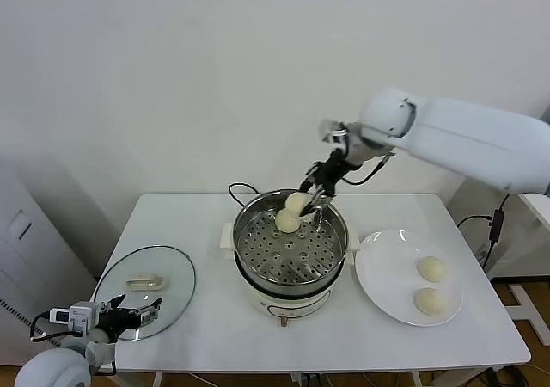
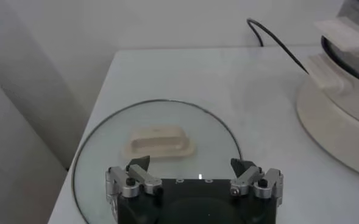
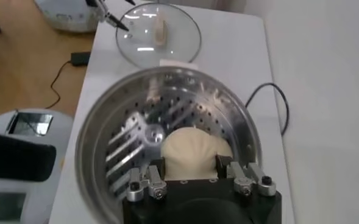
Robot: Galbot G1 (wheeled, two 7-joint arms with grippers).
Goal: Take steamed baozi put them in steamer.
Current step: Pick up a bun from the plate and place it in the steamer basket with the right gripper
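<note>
Buns: we carry one bun (image 1: 298, 202) pinched in our right gripper (image 1: 311, 199) over the steamer (image 1: 290, 242) at frame centre, above another (image 1: 286, 220); two wait on the plate (image 1: 378, 275) at lower right. Left gripper (image 1: 140, 310) idles, fingers apart, lower left.

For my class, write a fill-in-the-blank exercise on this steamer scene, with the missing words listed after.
1. The right gripper holds a baozi above the ____.
2. The plate holds ____ baozi.
3. The left gripper hovers over the glass ____.
4. The steamer stands between the lid and the ____.

Missing words: steamer; two; lid; plate.
</note>
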